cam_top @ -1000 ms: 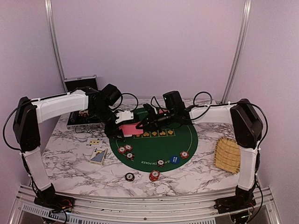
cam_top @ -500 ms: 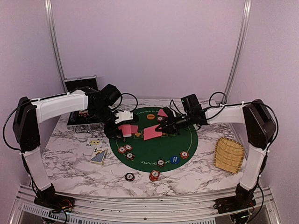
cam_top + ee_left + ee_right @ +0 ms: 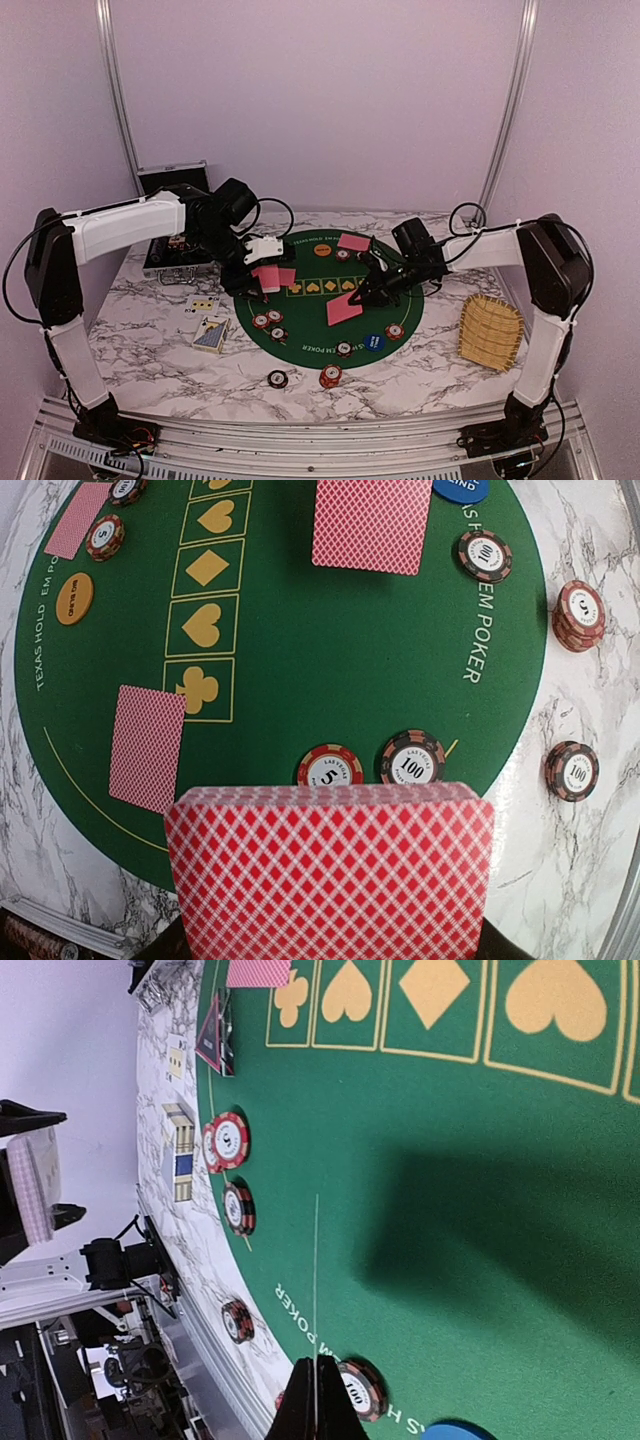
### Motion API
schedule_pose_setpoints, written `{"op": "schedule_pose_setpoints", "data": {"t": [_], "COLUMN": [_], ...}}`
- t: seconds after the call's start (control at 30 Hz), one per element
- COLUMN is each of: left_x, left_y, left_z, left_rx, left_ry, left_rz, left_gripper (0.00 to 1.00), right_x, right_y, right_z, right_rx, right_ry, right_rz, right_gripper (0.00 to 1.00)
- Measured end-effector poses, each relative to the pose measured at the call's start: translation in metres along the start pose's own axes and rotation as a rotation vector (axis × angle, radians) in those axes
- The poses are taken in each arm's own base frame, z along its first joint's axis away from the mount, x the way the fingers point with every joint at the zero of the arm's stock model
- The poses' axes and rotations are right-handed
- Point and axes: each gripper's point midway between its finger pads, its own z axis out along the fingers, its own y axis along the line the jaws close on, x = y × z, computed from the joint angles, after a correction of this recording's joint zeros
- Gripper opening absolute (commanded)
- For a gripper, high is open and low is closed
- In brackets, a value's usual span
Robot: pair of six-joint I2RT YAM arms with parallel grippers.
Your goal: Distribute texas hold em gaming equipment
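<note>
My left gripper point(image 3: 263, 274) is shut on a deck of red-backed cards point(image 3: 330, 870) and holds it above the left side of the green mat point(image 3: 318, 318). My right gripper point(image 3: 364, 294) is shut on a single red-backed card point(image 3: 343, 309), held just above the mat; the card shows edge-on in the right wrist view point(image 3: 315, 1290). One card point(image 3: 147, 747) lies face down by the club mark, another point(image 3: 353, 241) at the far edge. An orange button point(image 3: 322, 250) lies on the far side of the mat. Poker chips point(image 3: 268, 320) lie left of the held card, and a blue chip point(image 3: 374, 342) lies below it.
Two chip stacks point(image 3: 277, 379) point(image 3: 330, 376) sit on the marble in front of the mat. Face-up cards point(image 3: 203, 303) point(image 3: 211, 333) lie to its left. A black case point(image 3: 172, 180) stands open at the back left. A wicker tray point(image 3: 490, 332) lies at the right.
My right gripper has drawn a card away from the deck and carried it right and toward the near side of the mat. The left arm has hardly moved.
</note>
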Motion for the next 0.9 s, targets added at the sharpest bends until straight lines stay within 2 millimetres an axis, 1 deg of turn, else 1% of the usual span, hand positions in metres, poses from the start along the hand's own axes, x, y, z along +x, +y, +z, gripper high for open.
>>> {"op": "schedule_pose_setpoints", "data": {"t": [0.13,0.2,0.33,0.43,0.53,0.63,0.67,0.8,0.9], "left_x": [0.0,0.0,0.0,0.0,0.0,0.0,0.0,0.0,0.001], "left_y": [0.0,0.0,0.0,0.0,0.0,-0.001,-0.001,-0.001,-0.002], "left_z": [0.0,0.0,0.0,0.0,0.0,0.0,0.0,0.0,0.0], "left_rx": [0.0,0.0,0.001,0.001,0.001,0.003,0.003,0.004,0.01], "left_ry": [0.0,0.0,0.0,0.0,0.0,0.001,0.001,0.001,0.001], "left_rz": [0.0,0.0,0.0,0.0,0.0,-0.001,-0.001,-0.001,-0.002], "left_gripper": [0.0,0.0,0.0,0.0,0.0,0.0,0.0,0.0,0.0], "right_x": [0.007,0.011,0.014,0.013,0.011,0.01,0.01,0.002,0.0], "right_y": [-0.016,-0.028,-0.045,-0.052,-0.056,-0.061,-0.062,-0.066,-0.071], "right_z": [0.002,0.003,0.002,-0.001,-0.003,-0.006,-0.007,-0.01,-0.012], "right_rx": [0.063,0.111,0.192,0.237,0.268,0.3,0.31,0.36,0.394], "right_ry": [0.021,0.03,0.036,0.031,0.025,0.024,0.023,0.012,0.014], "right_rz": [-0.002,-0.001,-0.006,-0.016,-0.026,-0.034,-0.035,-0.062,-0.076], "right_gripper": [0.0,0.0,0.0,0.0,0.02,0.08,0.12,0.34,0.45]}}
